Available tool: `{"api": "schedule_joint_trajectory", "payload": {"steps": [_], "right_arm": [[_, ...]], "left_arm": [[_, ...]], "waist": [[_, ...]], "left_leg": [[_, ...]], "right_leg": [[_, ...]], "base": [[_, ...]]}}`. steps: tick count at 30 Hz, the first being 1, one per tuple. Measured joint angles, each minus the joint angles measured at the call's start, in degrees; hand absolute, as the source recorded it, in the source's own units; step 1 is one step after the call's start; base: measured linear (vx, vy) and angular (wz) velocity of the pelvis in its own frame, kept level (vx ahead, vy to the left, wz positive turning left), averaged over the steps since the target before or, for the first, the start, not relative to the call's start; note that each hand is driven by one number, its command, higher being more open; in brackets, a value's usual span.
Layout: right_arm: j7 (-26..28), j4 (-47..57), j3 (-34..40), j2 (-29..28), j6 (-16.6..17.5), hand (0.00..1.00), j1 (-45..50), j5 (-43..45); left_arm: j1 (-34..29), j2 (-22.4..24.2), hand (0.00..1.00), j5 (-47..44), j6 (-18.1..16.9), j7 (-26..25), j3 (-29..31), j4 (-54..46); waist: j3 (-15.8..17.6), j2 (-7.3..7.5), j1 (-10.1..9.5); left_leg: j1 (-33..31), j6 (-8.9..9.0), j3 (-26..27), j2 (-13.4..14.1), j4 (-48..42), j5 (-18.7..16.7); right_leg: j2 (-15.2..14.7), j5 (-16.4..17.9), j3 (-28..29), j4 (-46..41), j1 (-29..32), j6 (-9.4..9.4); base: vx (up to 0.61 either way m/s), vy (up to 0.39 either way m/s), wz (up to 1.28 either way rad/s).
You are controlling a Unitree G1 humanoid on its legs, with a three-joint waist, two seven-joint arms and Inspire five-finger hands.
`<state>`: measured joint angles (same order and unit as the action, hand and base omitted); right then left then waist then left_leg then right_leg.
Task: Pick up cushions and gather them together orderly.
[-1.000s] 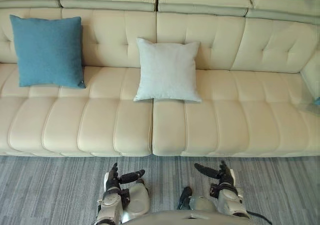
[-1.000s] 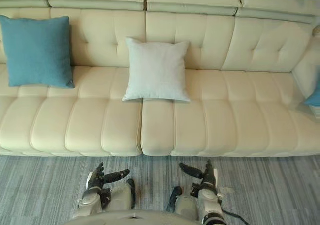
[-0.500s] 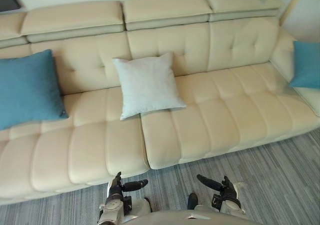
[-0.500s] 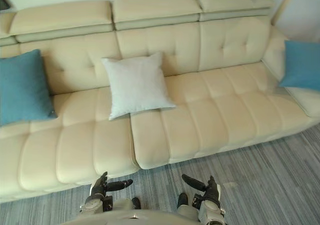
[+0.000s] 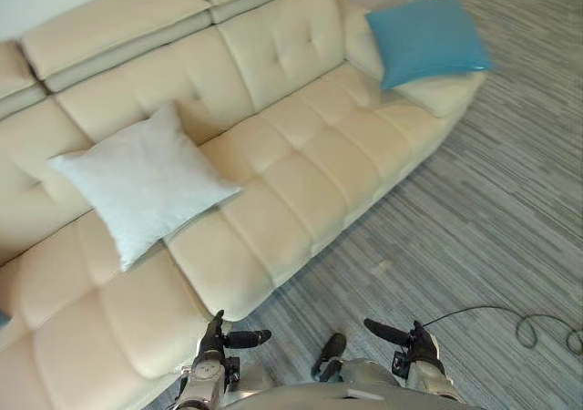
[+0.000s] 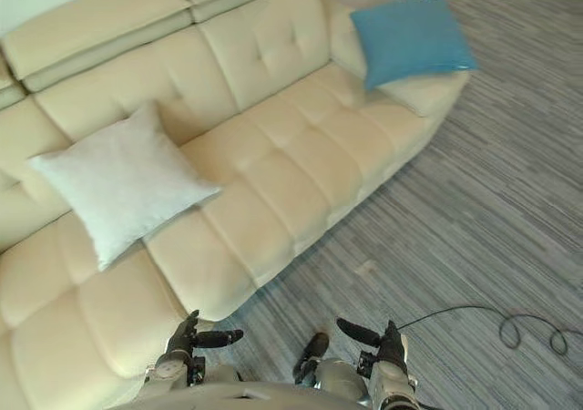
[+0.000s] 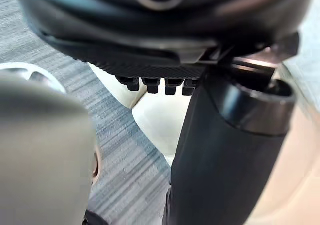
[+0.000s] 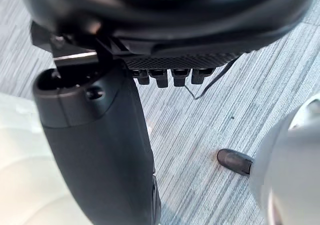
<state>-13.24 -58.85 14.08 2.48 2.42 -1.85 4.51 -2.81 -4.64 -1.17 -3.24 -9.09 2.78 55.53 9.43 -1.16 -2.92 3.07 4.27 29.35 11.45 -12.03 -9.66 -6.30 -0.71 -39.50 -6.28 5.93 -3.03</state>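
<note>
Camera swung right; cushions unmoved. White cushion [image 5: 141, 191] mid sofa [image 5: 310, 159], blue cushion [image 5: 424, 38] at far-right end. L hand [image 5: 215, 340], R hand [image 5: 416, 343] near, fingers straight, empty.

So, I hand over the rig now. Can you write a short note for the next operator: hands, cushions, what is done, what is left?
Left hand: open, empty, low over the carpet in front of the sofa.
Right hand: open, empty, same height.
White cushion: on the seat, leaning on the backrest.
Blue cushion: at the sofa's right end, on the armrest, far from the white one.
Done: nothing gathered yet.
Left: pick up the cushions and set them side by side.
</note>
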Motion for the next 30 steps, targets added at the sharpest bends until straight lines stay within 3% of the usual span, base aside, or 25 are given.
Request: {"api": "schedule_joint_trajectory", "payload": {"steps": [2, 4, 5, 6, 7, 9, 10, 11, 12, 13, 14, 16, 17, 18, 20, 21, 22, 23, 24, 26, 27, 28, 29, 30], "right_arm": [[0.0, -0.36, -0.04, -0.29, -0.13, 1.0, 0.75, 0.01], [-0.11, -0.53, -0.08, -0.34, -0.21, 1.0, 2.13, 0.05], [-0.15, -0.53, -0.08, -0.31, -0.23, 1.0, 2.19, 0.05], [-0.63, -0.53, -1.11, 0.26, -0.26, 1.0, 2.29, 0.06], [-0.87, -0.55, -1.77, 0.89, -0.36, 1.0, 1.92, 0.06], [-1.21, -0.61, -1.73, 1.55, -0.48, 1.0, 1.42, 0.07], [-1.23, -0.61, -1.71, 1.62, -0.5, 1.0, 1.45, 0.07], [-1.32, -0.63, -1.62, 1.75, -0.65, 1.0, 1.55, 0.07], [-1.32, -0.63, -1.61, 1.75, -0.65, 1.0, 1.55, 0.07], [-1.94, -0.45, -1.62, 1.76, -0.77, 1.0, 1.43, 0.09], [-2.01, -0.44, -1.62, 1.73, -0.77, 1.0, 1.43, 0.09], [-2.14, -0.38, -1.6, 1.37, -0.98, 1.0, 1.69, 0.11], [-2.15, -0.35, -1.6, 1.35, -1.0, 1.0, 1.78, 0.11], [-2.11, -0.35, -1.63, 1.13, -1.0, 1.0, 1.82, 0.09], [-2.11, 1.1, -1.49, 0.21, -1.08, 1.0, 2.62, 0.09], [-2.16, 2.42, -1.21, -0.45, -1.03, 1.0, 3.89, 0.03], [-2.16, 2.49, -1.23, -0.76, -0.96, 1.0, 4.23, 0.01], [-2.05, 2.9, -1.18, -1.62, -1.02, 1.0, 5.21, -0.03], [-2.01, 3.0, -1.21, -1.75, -1.02, 1.0, 5.18, -0.04], [-1.44, 3.01, -2.05, -2.3, -1.03, 1.0, 4.46, -0.57], [-0.88, 2.89, -2.12, -2.16, -1.15, 1.0, 3.98, -0.65], [-0.77, 2.95, -2.35, -2.05, -1.13, 1.0, 3.59, -1.06], [-0.77, 2.98, -2.68, -1.95, -1.09, 1.0, 3.32, -1.21], [-0.57, 2.71, -4.57, -2.07, -1.06, 1.0, 1.9, -1.34]], "left_arm": [[-0.21, -0.23, 1.0, 0.74, 0.0, -0.04, -0.24, 0.13], [-0.31, -0.03, 1.0, 0.87, 0.02, 0.2, -0.1, -0.15], [-0.31, -0.02, 1.0, 0.87, 0.0, 0.24, -0.11, -0.28], [-0.13, 0.3, 1.0, 0.76, -0.19, 0.67, 0.06, -1.13], [-0.13, 0.49, 1.0, 0.75, -0.5, 0.69, 0.2, -2.28], [-0.06, 0.54, 1.0, 0.69, -1.1, 0.67, 0.21, -4.06], [-0.07, 0.57, 1.0, 0.71, -1.19, 0.65, 0.19, -4.38], [-0.08, 0.73, 1.0, 0.65, -1.28, 0.65, 0.22, -4.84], [-0.08, 0.74, 1.0, 0.65, -1.28, 0.65, 0.22, -4.84], [0.18, 1.14, 1.0, 0.54, -1.28, 0.63, 0.45, -5.61], [0.23, 1.22, 1.0, 0.52, -1.26, 0.63, 0.56, -5.67], [0.28, 1.44, 1.0, 0.48, -1.23, 0.59, 0.98, -5.82], [0.27, 1.45, 1.0, 0.47, -1.22, 0.6, 0.99, -5.81], [0.33, 1.31, 1.0, 0.45, -1.17, 0.58, 1.43, -5.67], [0.2, 1.26, 1.0, 0.48, -0.87, 0.62, 2.71, -4.98], [0.11, 1.19, 1.0, 0.46, -0.47, 0.66, 3.13, -4.65], [0.13, 0.95, 1.0, 0.46, -0.26, 0.68, 3.19, -4.61], [-0.29, 0.33, 1.0, 0.53, -0.06, 0.68, 3.16, -4.6], [-0.41, 0.32, 1.0, 0.54, -0.01, 0.68, 3.15, -4.54], [-0.83, -0.77, 1.0, 0.65, 0.08, 0.72, 2.58, -3.86], [-0.96, -0.75, 1.0, 0.65, 0.11, 0.68, 2.15, -3.5], [-1.01, -0.92, 1.0, 0.64, 0.13, 0.63, 2.05, -3.21], [-1.04, -1.23, 1.0, 0.63, 0.11, 0.56, 2.07, -3.07], [-1.49, -2.02, 1.0, 0.53, 0.14, 0.03, 2.24, -2.87]], "waist": [[0.16, 0.14, 0.0], [0.4, 0.29, -0.03], [0.47, 0.18, -0.04], [1.03, -0.25, -0.19], [1.72, -0.2, -0.57], [2.79, -0.01, -1.45], [2.96, -0.02, -1.51], [3.32, -0.13, -1.71], [3.32, -0.12, -1.71], [3.4, -0.4, -2.82], [3.41, -0.42, -3.05], [3.78, -0.96, -3.91], [3.61, -1.18, -4.23], [3.48, -1.24, -5.28], [2.97, -1.04, -5.24], [2.51, -0.73, -5.24], [2.28, -0.16, -5.22], [1.24, 1.14, -5.77], [1.2, 1.19, -5.76], [1.19, 1.45, -5.68], [1.21, 1.42, -5.36], [1.37, 1.03, -4.84], [1.45, 0.71, -4.79], [2.16, 0.23, -4.68]], "left_leg": [[-0.48, 0.24, 0.0, 2.19, -3.87, -0.16], [-4.18, -0.23, -0.58, 7.27, -16.73, -0.35], [-4.76, -0.6, -0.86, 7.93, -18.63, -0.22], [-9.95, -3.5, -6.61, 10.56, -30.03, 0.37], [-12.53, -2.29, -12.32, 8.47, -34.13, -1.99], [-16.73, -1.12, -17.9, 3.42, -34.57, -4.99], [-17.3, -1.07, -18.3, 2.7, -33.9, -5.13], [-18.78, -1.06, -19.6, 0.6, -30.94, -5.14], [-18.83, -1.06, -19.62, 0.56, -30.85, -5.14], [-21.31, -1.16, -22.44, -3.24, -21.68, -4.73], [-21.59, -1.12, -22.86, -3.89, -19.9, -4.61], [-21.73, -0.63, -27.32, -7.9, -5.82, -0.02], [-21.55, -0.86, -28.01, -8.09, -4.13, 1.25], [-20.75, -2.37, -29.47, -8.43, -3.29, 4.9], [-19.77, -3.6, -29.78, -8.78, -3.34, 7.17], [-18.7, -3.36, -29.33, -8.73, -3.95, 8.91], [-18.32, -3.53, -28.6, -8.9, -4.58, 8.17], [-16.1, -4.05, -25.06, -8.95, -5.57, 4.7], [-15.41, -4.22, -24.43, -8.9, -5.75, 3.89], [-11.35, -5.27, -21.68, -8.43, -7.34, 0.43], [-9.46, -5.27, -21.38, -8.18, -7.63, -0.92], [-7.83, -5.03, -21.09, -7.36, -8.05, -2.21], [-7.04, -4.73, -21.0, -6.44, -8.25, -3.03], [-3.55, -3.32, -20.31, -3.5, -7.36, -4.2]], "right_leg": [[1.9, 0.78, 1.92, 1.36, -0.29, 0.02], [4.8, 1.2, 4.23, 3.21, -1.73, -0.5], [5.13, 1.27, 4.54, 3.35, -1.9, -0.6], [7.14, 1.71, 7.41, 3.6, -2.53, -1.26], [7.84, 1.91, 10.41, 3.72, -2.87, -1.56], [8.57, 1.99, 14.33, 4.56, -4.05, -1.69], [8.7, 2.0, 14.87, 4.79, -4.37, -1.69], [9.16, 1.99, 16.18, 5.56, -5.21, -1.69], [9.17, 2.0, 16.21, 5.58, -5.23, -1.69], [9.96, 2.0, 19.07, 5.9, -5.28, -1.71], [10.15, 2.01, 19.62, 6.03, -5.31, -1.71], [11.44, 2.05, 22.84, 7.8, -7.25, -1.73], [11.76, 2.08, 23.57, 7.86, -7.32, -1.75], [12.3, 2.56, 26.31, 7.89, -7.94, -1.78], [12.24, 4.29, 28.25, 6.23, -8.2, -0.78], [11.81, 7.19, 29.45, 2.77, -7.61, -0.14], [11.16, 8.61, 29.88, 0.92, -7.1, 0.28], [8.87, 14.25, 31.64, -10.24, -3.71, 5.47], [8.41, 14.97, 31.68, -13.07, -2.76, 6.59], [4.75, 15.89, 29.71, -33.17, 3.65, 11.36], [2.06, 16.27, 26.54, -39.37, 5.66, 10.58], [-0.44, 17.44, 22.66, -42.67, 6.36, 7.93], [-1.7, 18.15, 20.41, -43.07, 6.61, 6.62], [-3.94, 18.89, 16.36, -37.66, 7.38, 5.37]], "base": [[0.01, -0.186, -0.66], [0.03, -0.274, -0.57], [0.07, -0.32, -0.78], [0.09, -0.26, -1.0], [0.1, -0.23, -1.32], [0.1, -0.146, -1.18], [0.08, -0.129, -0.84], [0.06, -0.079, -0.33], [0.12, -0.063, -0.78], [0.11, -0.04, -0.65], [0.15, 0.002, -0.94], [0.18, 0.031, -0.72], [0.32, 0.055, -0.96], [0.31, 0.054, -0.82], [0.4, 0.06, -0.68], [0.39, 0.068, -0.43], [0.49, 0.094, -0.76], [0.41, 0.089, -0.67], [0.48, 0.113, -0.91], [0.36, 0.087, -0.73], [0.36, 0.048, -0.49], [0.29, 0.026, -0.24], [0.41, -0.022, -0.34], [0.4, -0.116, -0.3]]}}
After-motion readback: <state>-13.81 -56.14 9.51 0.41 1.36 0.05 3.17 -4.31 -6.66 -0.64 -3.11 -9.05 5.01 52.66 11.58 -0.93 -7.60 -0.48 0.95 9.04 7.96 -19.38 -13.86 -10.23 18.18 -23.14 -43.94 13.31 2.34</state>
